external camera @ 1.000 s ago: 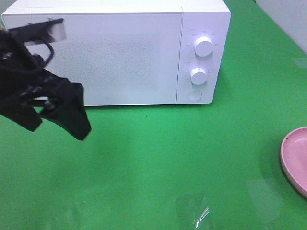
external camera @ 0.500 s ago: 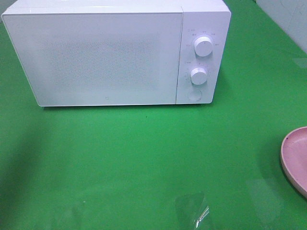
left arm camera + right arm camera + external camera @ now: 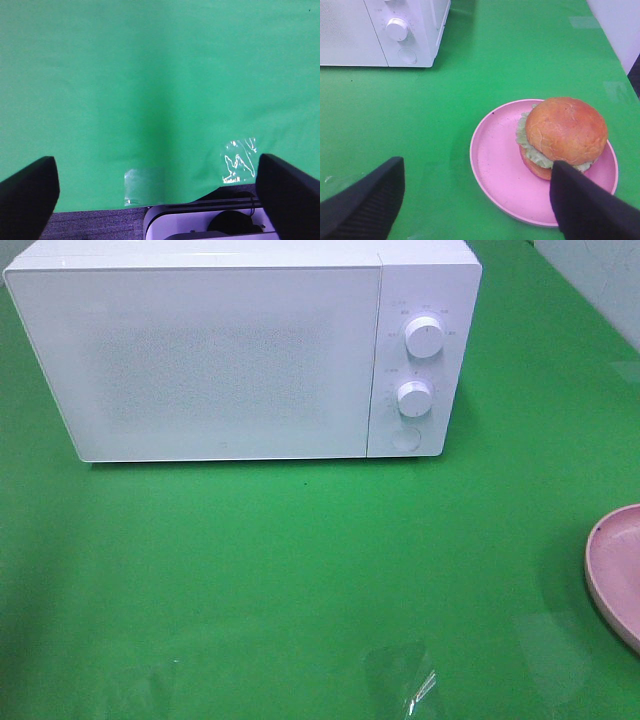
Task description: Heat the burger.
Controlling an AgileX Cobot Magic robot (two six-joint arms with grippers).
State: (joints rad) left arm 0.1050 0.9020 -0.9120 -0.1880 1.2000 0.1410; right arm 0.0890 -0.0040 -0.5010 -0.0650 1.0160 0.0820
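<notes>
The burger (image 3: 565,132), with a golden-brown bun and green lettuce, sits on a round pink plate (image 3: 500,170) in the right wrist view. My right gripper (image 3: 480,205) is open above the table, its fingers (image 3: 585,210) on either side of the plate's near part, apart from the burger. The white microwave (image 3: 240,350) stands at the back with its door shut; it also shows in the right wrist view (image 3: 385,30). Only the plate's edge (image 3: 615,570) shows in the exterior high view. My left gripper (image 3: 155,200) is open and empty over bare green cloth near the table's front edge.
The microwave has two round knobs (image 3: 424,337) and a button on its right panel. Clear tape patches (image 3: 405,680) lie on the green cloth near the front. The table's front edge and a grey and white base (image 3: 210,225) show in the left wrist view.
The left arm, in front of the microwave's left side a second ago, has pulled out of the exterior high view. The microwave and plate have not moved.
</notes>
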